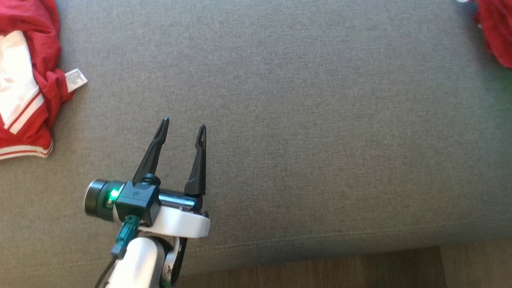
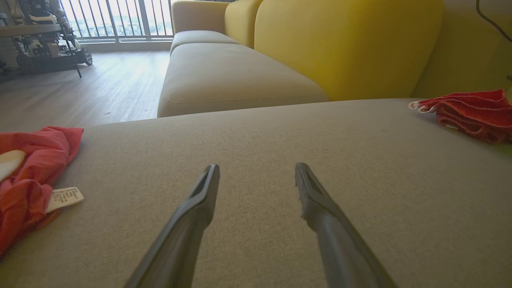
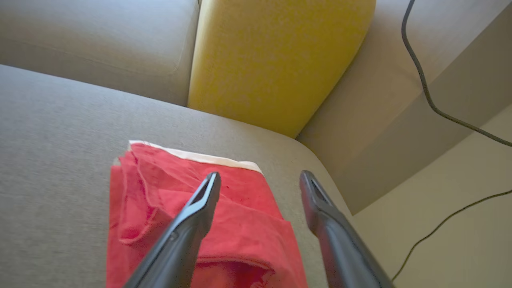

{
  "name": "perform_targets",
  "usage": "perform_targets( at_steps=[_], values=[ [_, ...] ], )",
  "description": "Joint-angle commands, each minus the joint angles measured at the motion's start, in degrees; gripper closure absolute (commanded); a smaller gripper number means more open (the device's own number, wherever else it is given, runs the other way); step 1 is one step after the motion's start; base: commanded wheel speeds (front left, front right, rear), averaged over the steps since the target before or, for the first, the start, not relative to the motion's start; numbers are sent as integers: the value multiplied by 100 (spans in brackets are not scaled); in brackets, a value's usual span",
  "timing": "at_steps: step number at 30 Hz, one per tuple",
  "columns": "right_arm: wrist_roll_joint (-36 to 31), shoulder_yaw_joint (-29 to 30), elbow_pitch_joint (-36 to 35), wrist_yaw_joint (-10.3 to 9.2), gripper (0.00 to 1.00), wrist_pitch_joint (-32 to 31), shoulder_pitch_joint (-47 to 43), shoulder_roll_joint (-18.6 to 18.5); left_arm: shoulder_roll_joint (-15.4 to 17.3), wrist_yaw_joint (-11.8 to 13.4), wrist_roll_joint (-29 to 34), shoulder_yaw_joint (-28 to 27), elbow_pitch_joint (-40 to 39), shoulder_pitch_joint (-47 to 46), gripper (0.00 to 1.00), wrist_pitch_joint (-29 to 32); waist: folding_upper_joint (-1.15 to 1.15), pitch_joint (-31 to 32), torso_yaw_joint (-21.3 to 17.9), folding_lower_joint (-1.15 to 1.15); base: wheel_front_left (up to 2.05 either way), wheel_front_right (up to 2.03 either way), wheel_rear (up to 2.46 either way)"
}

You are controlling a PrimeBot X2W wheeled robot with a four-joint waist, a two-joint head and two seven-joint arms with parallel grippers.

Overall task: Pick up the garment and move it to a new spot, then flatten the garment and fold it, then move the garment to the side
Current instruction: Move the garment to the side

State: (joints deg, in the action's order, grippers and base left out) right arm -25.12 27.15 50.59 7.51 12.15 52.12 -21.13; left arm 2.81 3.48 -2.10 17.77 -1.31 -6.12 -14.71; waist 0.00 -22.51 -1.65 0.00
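Observation:
A folded red garment point(image 3: 240, 224) with a white hem lies at the right end of the grey sofa seat point(image 1: 320, 120), close to the armrest. It also shows as the red garment point(image 1: 496, 28) at the head view's top right corner and as the flat red garment point(image 2: 472, 114) in the left wrist view. My right gripper point(image 3: 260, 175) hovers just above it, open, its fingers holding nothing. My left gripper point(image 1: 184, 124) stands open over bare seat fabric, far from the folded piece; its own view has the left gripper point(image 2: 257, 167) empty.
A crumpled red and white garment point(image 1: 40, 48) with a white label point(image 1: 76, 80) lies at the seat's left end. Yellow back cushions point(image 3: 276, 60) rise behind the seat. A black cable point(image 3: 424, 88) hangs past the armrest. Wood floor point(image 1: 320, 268) runs along the seat's front edge.

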Motion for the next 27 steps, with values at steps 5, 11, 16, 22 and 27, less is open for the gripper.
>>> perform_targets(
  at_steps=[5,11,16,22,27],
  values=[
    [46,-232,-569,-2,0,229,-272,632,11,-1,4,-161,-131,3,0,-29,0,215,-42,0,0,0,0],
    [836,-1094,-1384,-2,0,282,-1096,1493,10,97,-35,-172,-78,191,0,-29,0,690,-49,0,0,0,0],
    [1379,-1623,-1922,-2,0,284,-1770,1724,9,180,-103,-225,-52,359,0,-29,0,1006,-19,0,0,0,0],
    [2215,-2291,-2735,-2,0,284,-2748,1820,8,328,-248,-318,-110,593,0,-29,0,1354,74,0,0,0,0],
    [2803,-2538,-3659,-2,0,285,-3500,1823,8,434,-428,-377,-154,770,0,-29,0,1542,170,0,0,0,0]
  ],
)
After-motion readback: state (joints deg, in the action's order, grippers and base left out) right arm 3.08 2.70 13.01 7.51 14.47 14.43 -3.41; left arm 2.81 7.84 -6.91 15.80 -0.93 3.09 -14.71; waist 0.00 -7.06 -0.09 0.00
